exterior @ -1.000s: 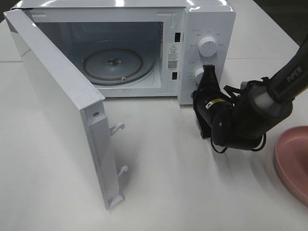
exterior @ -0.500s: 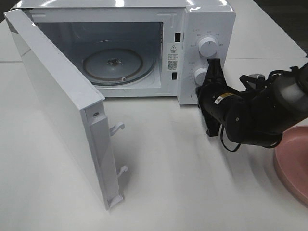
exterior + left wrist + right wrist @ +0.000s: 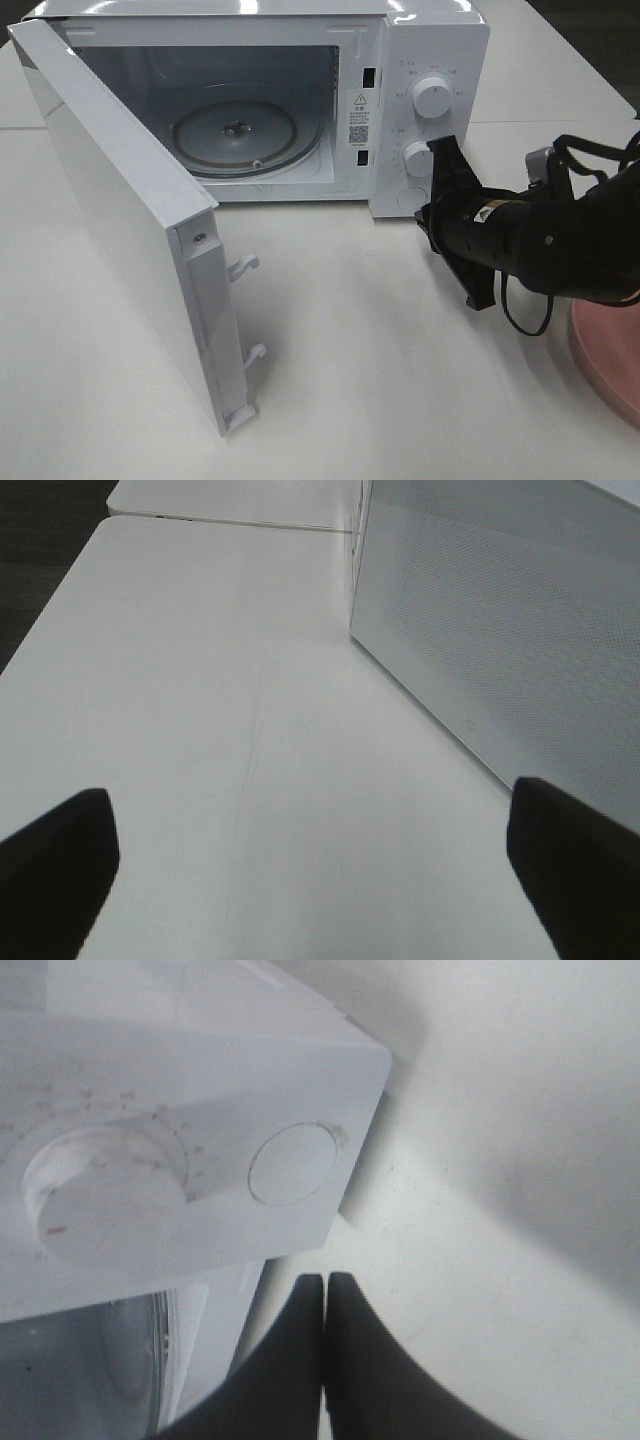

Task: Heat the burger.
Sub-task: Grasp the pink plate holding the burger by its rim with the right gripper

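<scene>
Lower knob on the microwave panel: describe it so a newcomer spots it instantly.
Find the white microwave with its door swung open; right of the cavity, its panel carries two round white knobs, one above the other. The lower knob sits under the upper knob and above a flat round button, and it alone has the shut black right pincer close beside it.

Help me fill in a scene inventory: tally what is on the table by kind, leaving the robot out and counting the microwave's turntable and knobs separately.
Microwave: 1
Glass turntable: 1
Dial knobs: 2
Pink dish: 1
Burger: 0 in view
Total: 5
</scene>
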Robot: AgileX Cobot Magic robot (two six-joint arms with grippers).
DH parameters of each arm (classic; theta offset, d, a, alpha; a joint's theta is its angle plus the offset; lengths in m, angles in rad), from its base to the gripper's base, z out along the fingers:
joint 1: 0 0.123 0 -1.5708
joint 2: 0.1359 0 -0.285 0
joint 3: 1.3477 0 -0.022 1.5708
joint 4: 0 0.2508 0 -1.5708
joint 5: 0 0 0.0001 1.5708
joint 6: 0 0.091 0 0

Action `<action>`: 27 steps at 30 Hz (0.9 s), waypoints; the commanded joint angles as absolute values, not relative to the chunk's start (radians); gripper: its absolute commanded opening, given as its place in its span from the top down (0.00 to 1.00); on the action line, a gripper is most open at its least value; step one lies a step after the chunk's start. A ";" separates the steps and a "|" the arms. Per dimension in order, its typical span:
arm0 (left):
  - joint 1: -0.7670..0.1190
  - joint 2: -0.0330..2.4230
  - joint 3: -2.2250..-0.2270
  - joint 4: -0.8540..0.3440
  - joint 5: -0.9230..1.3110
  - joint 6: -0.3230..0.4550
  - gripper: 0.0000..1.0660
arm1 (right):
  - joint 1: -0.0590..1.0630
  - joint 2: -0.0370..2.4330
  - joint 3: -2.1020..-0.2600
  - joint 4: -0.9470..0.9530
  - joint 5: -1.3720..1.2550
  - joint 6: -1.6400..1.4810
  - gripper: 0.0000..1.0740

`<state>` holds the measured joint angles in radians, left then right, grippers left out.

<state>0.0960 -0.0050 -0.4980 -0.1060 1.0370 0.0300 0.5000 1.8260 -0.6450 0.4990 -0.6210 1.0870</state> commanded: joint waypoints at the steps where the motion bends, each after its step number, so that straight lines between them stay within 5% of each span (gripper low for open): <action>1: 0.097 -0.027 -0.497 -0.113 1.034 0.029 0.08 | 0.497 1.740 -0.638 0.477 -0.461 0.881 1.00; 19: 0.097 -0.027 -0.497 -0.113 1.034 0.029 0.08 | 0.494 1.609 -0.641 0.440 0.068 0.319 1.00; 27: 0.097 -0.027 -0.497 -0.113 1.034 0.029 0.08 | 0.494 1.584 -0.698 0.257 0.325 0.288 1.00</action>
